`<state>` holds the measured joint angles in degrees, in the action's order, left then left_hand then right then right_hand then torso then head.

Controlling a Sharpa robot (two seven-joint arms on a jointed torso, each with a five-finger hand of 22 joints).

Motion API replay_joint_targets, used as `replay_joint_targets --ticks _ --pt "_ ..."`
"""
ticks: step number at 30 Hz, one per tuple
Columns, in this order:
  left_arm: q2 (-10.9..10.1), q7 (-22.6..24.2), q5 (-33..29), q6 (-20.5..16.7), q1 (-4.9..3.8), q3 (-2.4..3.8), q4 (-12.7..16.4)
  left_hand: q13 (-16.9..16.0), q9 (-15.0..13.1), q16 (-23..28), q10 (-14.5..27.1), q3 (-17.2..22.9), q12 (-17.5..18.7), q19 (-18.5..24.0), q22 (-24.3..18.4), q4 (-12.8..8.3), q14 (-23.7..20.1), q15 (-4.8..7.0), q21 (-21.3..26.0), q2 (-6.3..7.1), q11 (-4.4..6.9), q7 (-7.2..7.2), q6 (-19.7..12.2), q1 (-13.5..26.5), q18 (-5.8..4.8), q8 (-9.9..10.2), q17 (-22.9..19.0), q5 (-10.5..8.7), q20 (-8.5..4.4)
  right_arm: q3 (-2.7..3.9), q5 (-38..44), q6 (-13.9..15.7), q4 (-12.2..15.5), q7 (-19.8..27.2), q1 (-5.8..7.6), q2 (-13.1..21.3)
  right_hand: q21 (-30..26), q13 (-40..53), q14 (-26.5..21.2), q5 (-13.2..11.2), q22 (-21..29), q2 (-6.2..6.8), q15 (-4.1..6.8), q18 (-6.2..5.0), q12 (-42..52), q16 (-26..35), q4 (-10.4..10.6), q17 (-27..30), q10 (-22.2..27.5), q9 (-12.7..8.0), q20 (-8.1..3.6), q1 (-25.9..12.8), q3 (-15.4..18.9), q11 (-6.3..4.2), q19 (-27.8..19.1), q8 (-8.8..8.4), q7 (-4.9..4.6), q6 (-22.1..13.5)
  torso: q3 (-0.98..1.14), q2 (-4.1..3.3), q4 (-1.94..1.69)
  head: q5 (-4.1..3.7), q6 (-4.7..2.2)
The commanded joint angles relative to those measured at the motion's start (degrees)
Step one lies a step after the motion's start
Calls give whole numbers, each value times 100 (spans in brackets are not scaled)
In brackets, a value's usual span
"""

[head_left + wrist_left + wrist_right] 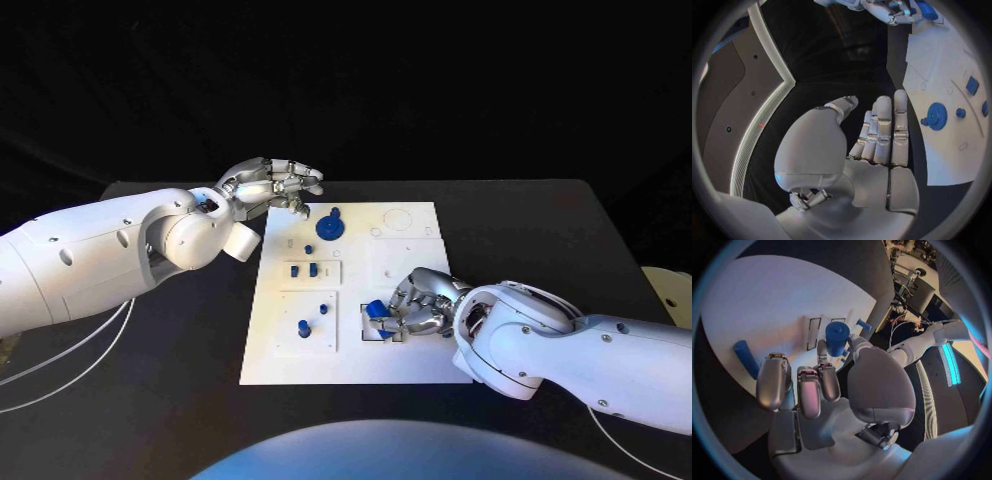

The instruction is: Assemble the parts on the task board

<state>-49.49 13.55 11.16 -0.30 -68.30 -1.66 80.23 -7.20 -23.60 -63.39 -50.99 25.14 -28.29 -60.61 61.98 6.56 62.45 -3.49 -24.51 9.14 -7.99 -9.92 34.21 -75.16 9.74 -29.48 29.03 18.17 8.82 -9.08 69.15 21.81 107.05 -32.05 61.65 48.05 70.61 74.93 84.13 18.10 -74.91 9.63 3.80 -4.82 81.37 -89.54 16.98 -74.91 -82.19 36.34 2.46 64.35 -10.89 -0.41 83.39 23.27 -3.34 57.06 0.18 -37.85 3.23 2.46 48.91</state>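
The white task board point(361, 362) lies in the middle of the black table. My right hand point(421, 305) hovers low over its near half and pinches a blue cylindrical part point(378, 310) point(837, 337) between thumb and a finger. A blue peg point(745, 358) lies on the board beside that hand. My left hand point(274, 185) point(879, 135) is at the board's far left corner and holds nothing; its fingers are extended side by side. A blue gear point(330, 227) point(937, 116) stands on the board close to it. Several small blue parts point(304, 270) sit along the board's left side.
The black table point(548, 230) has bare room to the right of the board and in front of it. White cables point(72, 360) hang off the left arm over the table's left edge. A pale object point(672, 290) sits at the right edge.
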Motion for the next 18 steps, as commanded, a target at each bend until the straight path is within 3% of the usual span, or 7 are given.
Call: replay_joint_targets --ticks 1,6,7,9,11,18 --pt "9 22 -23 89 -2 3 8 5 -5 -28 49 2 -40 13 -6 24 -53 -2 34 -6 7 -211 -46 63 44 -29 -6 19 40 0 142 -97 -15 -52 -4 -23 -21 302 569 -11 -628 -3 43 72 -37 -19 -11 -1428 -5 17 -42 -73 52 -30 12 -2 -4 36 1 0 2 1 -5" --pt "9 20 -23 90 -2 3 9 5 -5 -28 49 2 -40 13 -6 24 -53 -2 34 -6 7 -211 -46 63 44 -29 -6 19 40 0 162 -116 -52 -71 -4 -62 -54 300 567 -239 -627 -12 48 68 -58 -15 -7 -1418 1 84 -47 -307 370 -35 9 -3 3 37 -1 -3 0 -2 -4" --pt "8 19 -23 90 -2 3 9 4 -6 -33 56 -5 -53 11 -8 33 -57 -2 44 -7 8 -209 -57 73 46 -53 -7 28 42 0 180 -126 -59 -84 -4 -69 -88 292 563 -235 -619 11 44 63 -75 -9 -13 -1402 11 124 -48 -401 758 -32 0 0 2 28 -1 0 0 -2 -5" --pt "6 18 -22 92 -2 3 10 4 -6 -33 56 -5 -53 11 -8 33 -57 -2 44 -7 8 -209 -57 73 46 -53 -7 28 42 0 233 -138 -79 -120 -4 -86 -162 284 555 -318 -602 -120 44 54 -105 4 0 -1368 31 213 -35 -328 1608 -10 -17 0 -3 -16 -1 2 1 -1 -6" --pt "2 14 -21 95 -2 3 13 4 -6 -33 56 -5 -53 11 -8 33 -57 -2 44 -7 8 -209 -57 73 46 -53 -7 28 42 0 276 -150 -99 -152 -4 -101 -188 277 555 -526 -596 -42 30 50 -120 5 9 -1366 42 237 -33 -399 1903 -10 -20 -20 -25 -64 -1 2 1 -1 -6" --pt "-10 7 -19 100 -2 2 17 4 -6 -33 56 -5 -53 11 -8 33 -57 -2 44 -7 8 -209 -57 73 46 -53 -7 28 42 0 369 -166 -130 -201 -4 -129 -253 206 558 -685 -577 12 18 40 -193 1 15 -1381 102 273 -23 -484 2170 4 -35 -40 -41 -111 1 4 3 4 -8"
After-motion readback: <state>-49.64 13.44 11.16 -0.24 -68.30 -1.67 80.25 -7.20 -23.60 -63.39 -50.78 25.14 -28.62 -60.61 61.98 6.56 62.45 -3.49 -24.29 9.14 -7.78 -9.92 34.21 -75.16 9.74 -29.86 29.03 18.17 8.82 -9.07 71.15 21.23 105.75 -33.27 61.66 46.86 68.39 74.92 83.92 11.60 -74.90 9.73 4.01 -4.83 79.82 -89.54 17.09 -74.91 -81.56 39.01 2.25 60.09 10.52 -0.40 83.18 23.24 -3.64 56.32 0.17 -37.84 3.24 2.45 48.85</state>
